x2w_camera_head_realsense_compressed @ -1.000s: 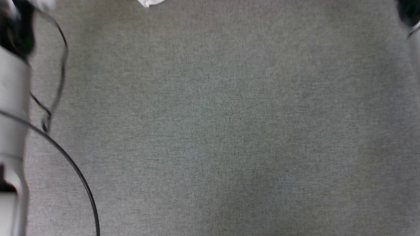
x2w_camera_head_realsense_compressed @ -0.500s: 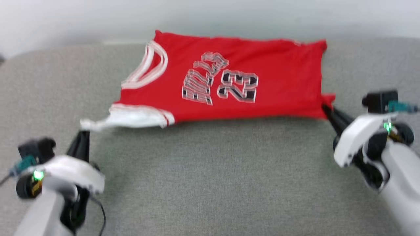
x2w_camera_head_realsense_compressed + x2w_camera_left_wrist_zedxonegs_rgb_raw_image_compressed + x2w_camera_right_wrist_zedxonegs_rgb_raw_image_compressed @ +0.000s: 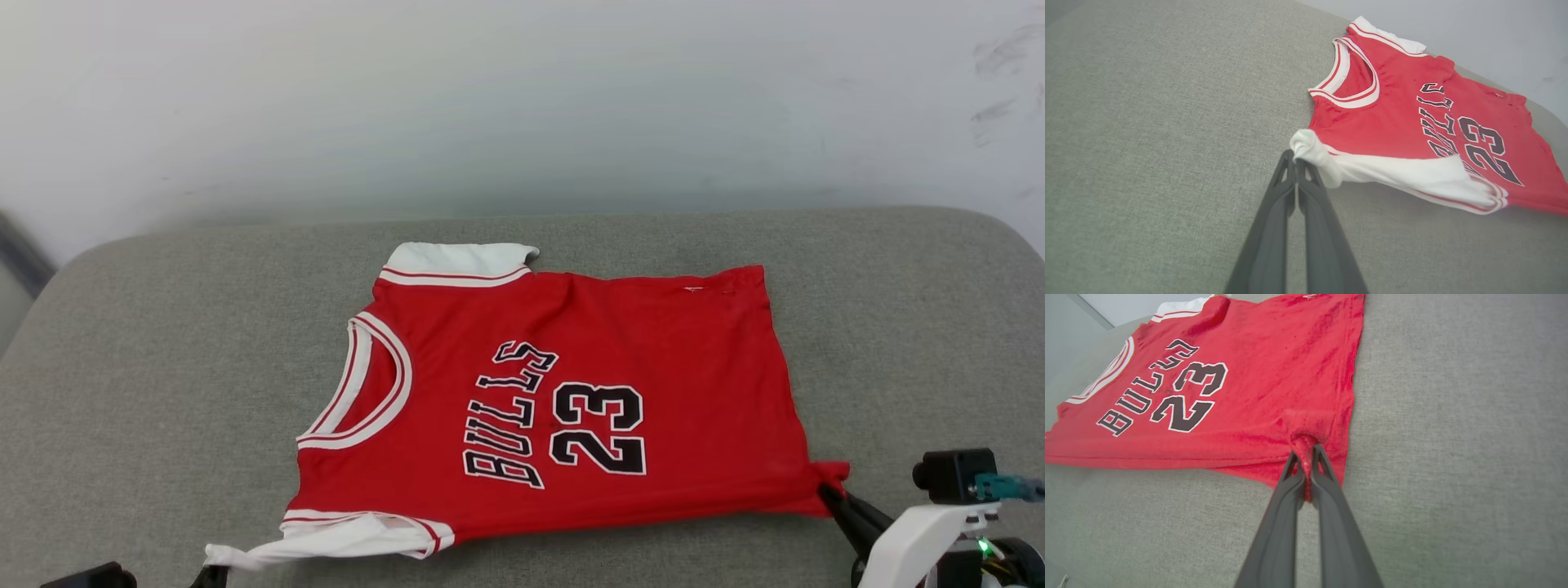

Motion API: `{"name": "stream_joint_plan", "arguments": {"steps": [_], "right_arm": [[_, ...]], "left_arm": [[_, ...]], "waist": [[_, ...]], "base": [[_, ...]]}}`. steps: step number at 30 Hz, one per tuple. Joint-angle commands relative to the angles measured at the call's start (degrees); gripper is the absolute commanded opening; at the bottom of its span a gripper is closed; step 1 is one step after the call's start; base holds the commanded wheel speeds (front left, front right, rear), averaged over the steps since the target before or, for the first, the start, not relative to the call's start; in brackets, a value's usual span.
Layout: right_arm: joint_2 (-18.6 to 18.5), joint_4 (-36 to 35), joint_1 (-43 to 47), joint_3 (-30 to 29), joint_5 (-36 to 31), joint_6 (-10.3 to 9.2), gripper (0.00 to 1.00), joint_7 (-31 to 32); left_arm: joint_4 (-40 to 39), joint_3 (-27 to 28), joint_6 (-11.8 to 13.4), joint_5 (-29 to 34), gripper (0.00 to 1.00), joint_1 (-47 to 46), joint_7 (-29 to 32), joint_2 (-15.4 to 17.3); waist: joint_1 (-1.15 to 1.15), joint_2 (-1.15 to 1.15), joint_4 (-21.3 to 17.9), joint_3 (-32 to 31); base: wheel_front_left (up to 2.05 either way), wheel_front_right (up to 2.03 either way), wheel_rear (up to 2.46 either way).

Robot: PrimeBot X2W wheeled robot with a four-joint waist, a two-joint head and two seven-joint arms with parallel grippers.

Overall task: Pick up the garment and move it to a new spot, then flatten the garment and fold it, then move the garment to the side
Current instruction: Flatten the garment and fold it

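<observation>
While the thin red garment [image 3: 571,392] lies partly on the grey woven cushion [image 3: 163,367], your left gripper [image 3: 1295,157] pinches its white shoulder strap — right gripper [image 3: 1304,455] clamps the red hem corner, fingers low.

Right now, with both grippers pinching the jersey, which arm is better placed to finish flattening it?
Left, probably. The left gripper is shut on the bunched white shoulder panel of the garment, one part not lying flat; the right gripper pinches the hem corner, where less of the fabric is bunched.
</observation>
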Motion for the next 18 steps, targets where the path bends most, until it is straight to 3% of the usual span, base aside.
{"name": "stream_joint_plan", "arguments": {"steps": [1, 5, 9, 13, 18], "right_arm": [[0.7, -2.3, 2.9, -2.4, -1.2, -0.12, 0.00, 1.3], [3.4, -9.7, 9.0, -7.9, -4.6, -0.11, 0.00, 5.9], [6.5, -16.7, 12.1, -11.8, -7.7, -0.10, 0.00, 11.0], [8.4, -20.4, 10.8, -12.9, -10.9, -0.09, 0.00, 15.6], [9.4, -20.3, 6.6, -13.2, -13.5, -0.09, 0.00, 18.6]], "left_arm": [[-2.3, 0.6, 1.4, -0.3, 0.00, 2.0, 1.0, 1.0], [-8.2, 1.0, 3.9, -0.5, 0.00, 5.2, 3.4, 2.1], [-11.2, 1.1, 4.8, -0.1, 0.00, 3.9, 3.9, 2.4], [-9.2, 0.6, 3.3, 0.1, 0.00, -0.1, 3.1, 1.8], [-4.1, -1.0, 0.2, 0.6, 0.00, -7.8, 2.7, 1.0]], "waist": [[0.03, 0.00, 0.1, -0.6], [0.03, 0.00, 0.4, -0.8], [0.03, 0.00, 0.5, -0.3], [0.03, 0.00, -0.1, 0.9], [0.03, 0.00, -0.8, 4.2]], "base": [[0.00, 0.00, 0.00], [0.00, 0.00, 0.00], [0.00, 0.00, 0.00], [0.00, 0.00, 0.00], [0.00, 0.00, 0.00]]}}
